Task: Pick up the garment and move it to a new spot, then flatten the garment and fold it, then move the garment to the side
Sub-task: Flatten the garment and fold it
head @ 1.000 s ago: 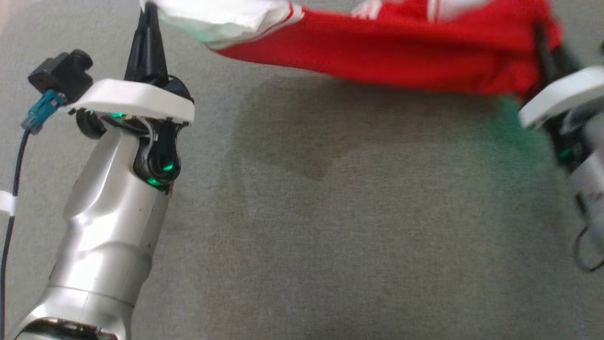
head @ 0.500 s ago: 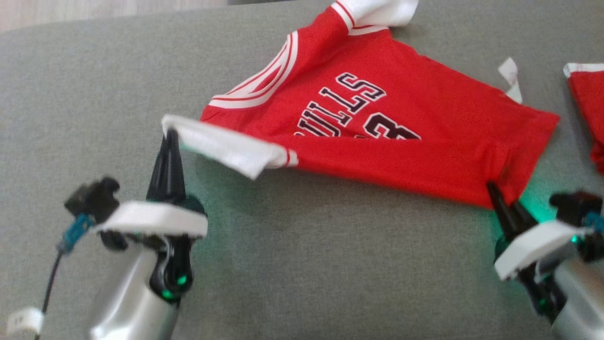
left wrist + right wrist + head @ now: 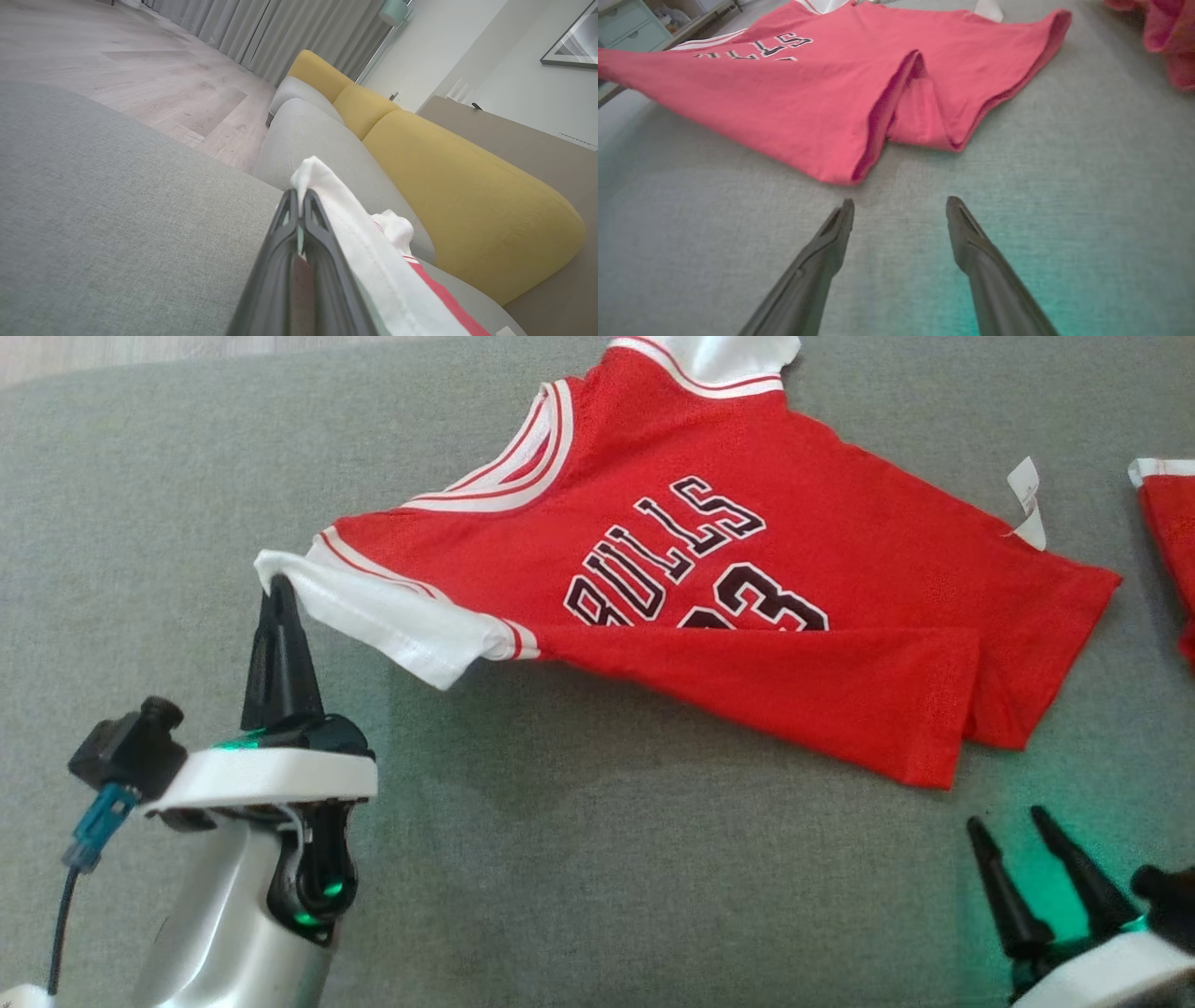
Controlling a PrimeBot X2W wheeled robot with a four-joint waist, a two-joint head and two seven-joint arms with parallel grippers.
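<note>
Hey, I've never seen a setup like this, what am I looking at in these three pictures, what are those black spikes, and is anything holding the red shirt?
This is a two-armed robot working over a grey cushion. The black spikes are the long fingers of its grippers. One picture comes from a camera on its head, looking down; the other two come from cameras on its wrists, each looking along that arm's own fingers.

On the cushion lies a red jersey with white sleeves and black lettering, its lower edge folded over. The left gripper is shut on the tip of a white sleeve; the left wrist view shows the cloth pinched between its fingers. The right gripper is open and apart from the jersey, holding nothing, its tips just short of the hem. Another red cloth lies at the right edge.
</note>
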